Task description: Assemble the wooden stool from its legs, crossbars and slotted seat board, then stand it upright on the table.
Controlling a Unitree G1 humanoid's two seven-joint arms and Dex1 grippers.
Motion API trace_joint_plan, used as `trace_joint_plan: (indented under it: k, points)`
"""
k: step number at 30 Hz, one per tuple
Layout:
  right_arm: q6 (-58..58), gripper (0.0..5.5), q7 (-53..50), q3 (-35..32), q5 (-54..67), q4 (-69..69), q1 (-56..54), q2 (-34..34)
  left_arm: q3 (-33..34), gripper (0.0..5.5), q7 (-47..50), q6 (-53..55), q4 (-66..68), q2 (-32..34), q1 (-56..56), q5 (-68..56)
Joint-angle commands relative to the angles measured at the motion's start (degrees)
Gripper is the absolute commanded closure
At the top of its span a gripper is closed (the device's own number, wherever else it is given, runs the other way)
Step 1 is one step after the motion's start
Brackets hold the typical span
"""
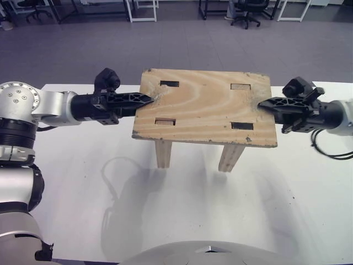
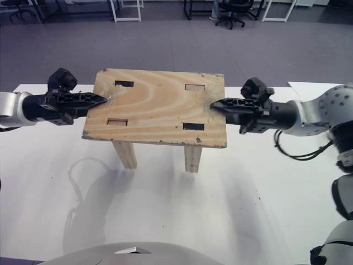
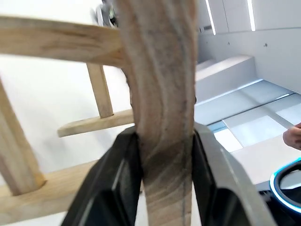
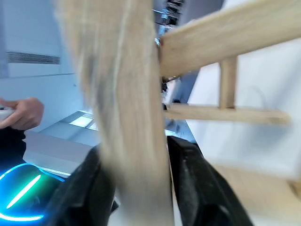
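The wooden stool stands upright on the white table (image 1: 182, 215), its slotted seat board (image 1: 207, 105) on top and two front legs (image 1: 163, 153) (image 1: 231, 157) showing beneath. My left gripper (image 1: 148, 100) is shut on the seat board's left edge. My right gripper (image 1: 265, 103) is shut on the right edge. In the left wrist view the black fingers (image 3: 113, 174) clamp the board's edge (image 3: 162, 108), with legs and crossbars (image 3: 94, 125) behind. The right wrist view has its fingers (image 4: 188, 179) on the board's edge (image 4: 127, 117) too.
White table surface lies open in front of and around the stool. Beyond the table's far edge is grey floor with office chairs (image 1: 246, 12) and white frames (image 1: 142, 10). A person's hand (image 4: 21, 113) appears far off in the right wrist view.
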Motion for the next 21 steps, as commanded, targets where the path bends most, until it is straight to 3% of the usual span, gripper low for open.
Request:
trace_joint_plan:
  k: [1, 4, 6, 13, 16, 18, 21]
  points:
    - [-8.00, 2.90, -21.73, -20.57, 1.84, -6.55, 12.84, 11.50, 5.68, 3.30, 9.54, -3.16, -0.13, -3.20, 2.47, -2.51]
    - [-12.94, 2.25, -39.25, -34.81, 1.84, -13.91, 17.93, 23.01, 9.51, 2.69, 14.77, -4.29, 1.33, -4.52, 3.34, -2.50]
    - [-14.31, 1.89, -47.52, -40.17, 1.84, -17.80, 19.71, 27.83, 11.39, 2.36, 16.79, -4.33, 1.19, -4.41, 4.57, -2.48]
    - [-17.26, 0.51, -58.73, -50.88, 1.84, -23.28, 27.33, 28.60, 22.03, 1.07, 15.28, -5.87, -7.68, 1.28, 19.76, 6.32]
    - [-21.97, 0.10, -58.28, -53.48, -3.06, -26.33, 33.12, 27.52, 27.53, 0.52, 11.25, -17.00, -13.33, 0.81, 25.08, 19.74]
    - [-32.63, 0.10, -49.76, -48.79, -23.63, -28.91, 37.07, 25.87, 27.51, 0.34, 8.11, -33.11, -16.14, -1.62, 26.97, 35.03]
    - [-55.35, 0.10, -42.24, -34.19, -56.22, -22.07, 36.10, 25.22, 20.33, 0.34, 8.52, -53.91, -18.86, -7.36, 33.67, 57.12]
